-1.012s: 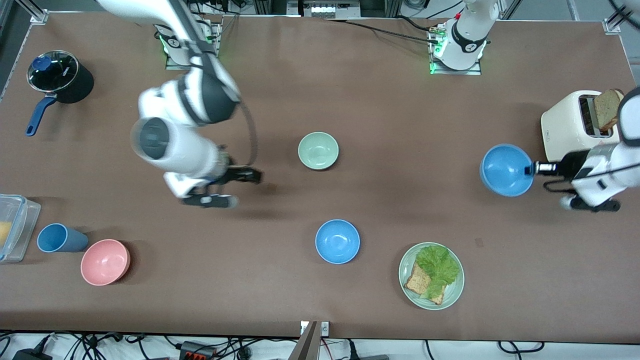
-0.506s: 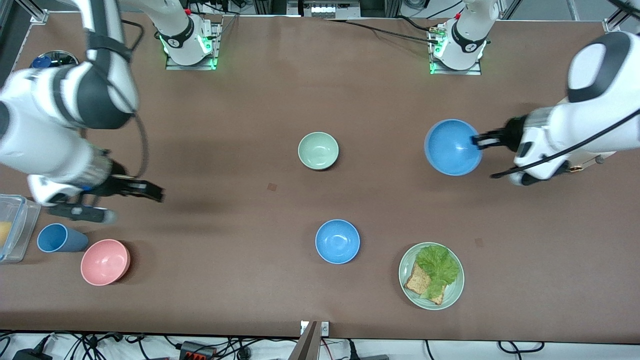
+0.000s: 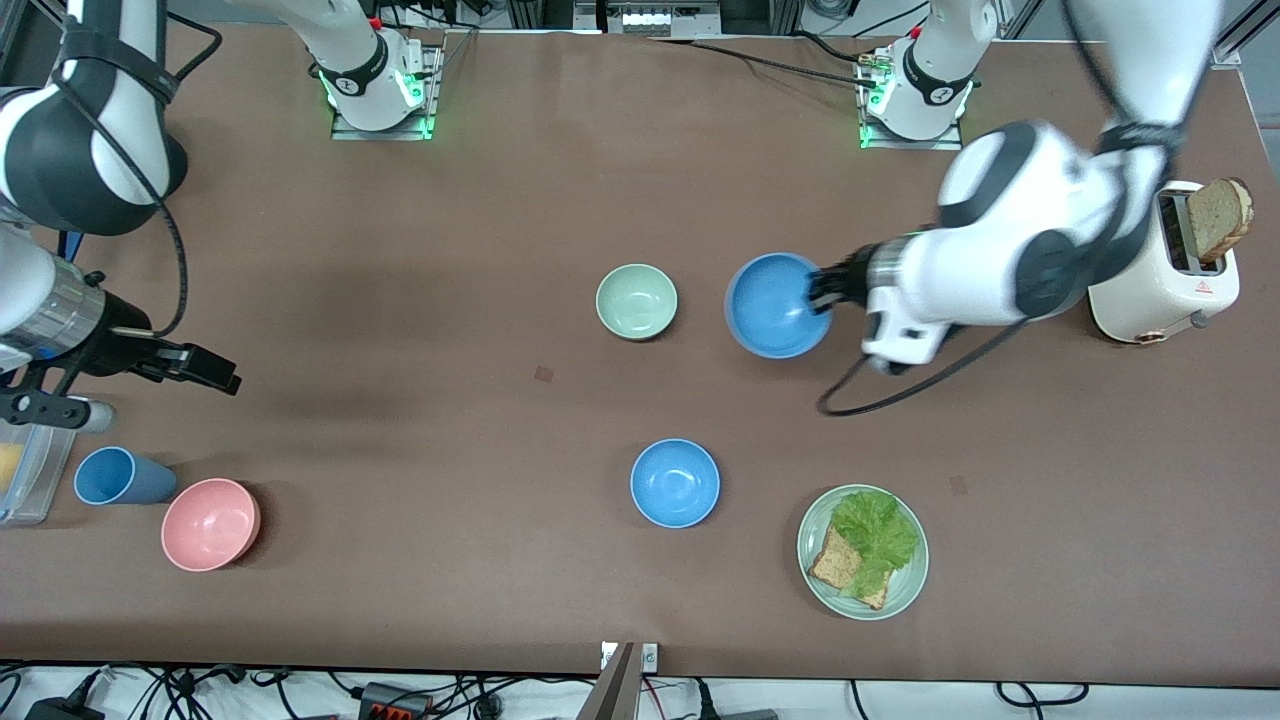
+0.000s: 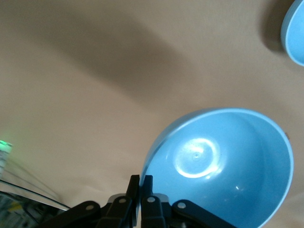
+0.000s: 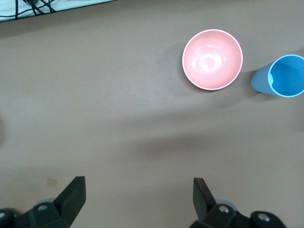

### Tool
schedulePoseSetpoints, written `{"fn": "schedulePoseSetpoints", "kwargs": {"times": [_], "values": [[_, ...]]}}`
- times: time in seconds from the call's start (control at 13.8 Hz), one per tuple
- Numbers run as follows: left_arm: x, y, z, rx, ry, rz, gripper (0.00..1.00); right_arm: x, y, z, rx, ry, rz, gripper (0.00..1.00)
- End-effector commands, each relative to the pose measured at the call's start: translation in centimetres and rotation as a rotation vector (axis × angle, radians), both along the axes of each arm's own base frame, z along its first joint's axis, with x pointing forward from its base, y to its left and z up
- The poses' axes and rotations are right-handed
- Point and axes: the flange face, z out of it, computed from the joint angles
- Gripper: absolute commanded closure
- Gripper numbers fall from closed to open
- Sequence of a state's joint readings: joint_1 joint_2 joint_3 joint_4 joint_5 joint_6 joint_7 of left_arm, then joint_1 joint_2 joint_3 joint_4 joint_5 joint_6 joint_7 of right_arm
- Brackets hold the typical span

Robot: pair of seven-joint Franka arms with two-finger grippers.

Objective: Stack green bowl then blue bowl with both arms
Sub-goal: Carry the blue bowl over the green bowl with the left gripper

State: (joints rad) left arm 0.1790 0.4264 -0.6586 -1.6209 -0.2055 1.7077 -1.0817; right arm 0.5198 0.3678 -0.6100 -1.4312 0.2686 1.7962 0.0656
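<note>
The green bowl (image 3: 637, 301) sits upright at the table's middle. My left gripper (image 3: 820, 290) is shut on the rim of a blue bowl (image 3: 778, 305) and holds it in the air beside the green bowl, toward the left arm's end. In the left wrist view the fingertips (image 4: 141, 182) pinch the rim of that blue bowl (image 4: 223, 166). A second blue bowl (image 3: 675, 483) rests on the table nearer the front camera; its edge shows in the left wrist view (image 4: 294, 33). My right gripper (image 3: 205, 368) is open and empty at the right arm's end, and the right wrist view shows its fingers (image 5: 73, 194) wide apart.
A pink bowl (image 3: 211, 524) and a blue cup (image 3: 122, 477) stand near the right arm's end, beside a clear container (image 3: 25, 455). A plate (image 3: 906, 590) with lettuce and toast lies near the front edge. A toaster (image 3: 1165, 265) with bread stands at the left arm's end.
My left gripper has carried the blue bowl from beside the toaster toward the green bowl. My right arm has drawn back to its end of the table.
</note>
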Motion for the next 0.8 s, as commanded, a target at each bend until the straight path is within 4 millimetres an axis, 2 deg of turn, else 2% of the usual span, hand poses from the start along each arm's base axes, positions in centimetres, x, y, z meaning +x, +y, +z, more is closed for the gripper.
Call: {"fn": "schedulePoseSetpoints", "kwargs": {"times": [0.0,0.07,0.29,0.43,0.51,0.58,0.72], "values": [[-0.3,-3.6,-0.2,-0.023,-0.009,0.063,0.99,-0.2,-2.7,2.1,0.045,0.002,0.007,0.0],[-0.7,-6.0,-0.8,-0.027,-0.013,0.099,0.99,-0.3,-2.9,3.2,0.039,0.016,0.025,0.0],[-1.5,-10.9,-5.6,-0.061,0.003,0.13,0.99,-1.3,-4.7,6.7,-0.01,-0.015,0.085,0.0],[-2.2,-12.3,-7.1,-0.059,0.008,0.158,0.99,-1.8,-5.7,7.0,-0.029,-0.015,0.103,0.0],[-3.7,-14.3,-7.7,-0.056,0.005,0.147,0.99,-1.8,-5.6,7.2,-0.039,-0.017,0.113,0.0],[-4.5,-15.3,-8.2,-0.055,-0.002,0.155,0.99,-2.1,-5.7,7.7,-0.048,-0.023,0.126,0.0],[-5.5,-15.7,-9.4,-0.051,-0.018,0.157,0.99,-2.7,-5.8,7.9,-0.049,-0.02,0.131,0.0]]}}
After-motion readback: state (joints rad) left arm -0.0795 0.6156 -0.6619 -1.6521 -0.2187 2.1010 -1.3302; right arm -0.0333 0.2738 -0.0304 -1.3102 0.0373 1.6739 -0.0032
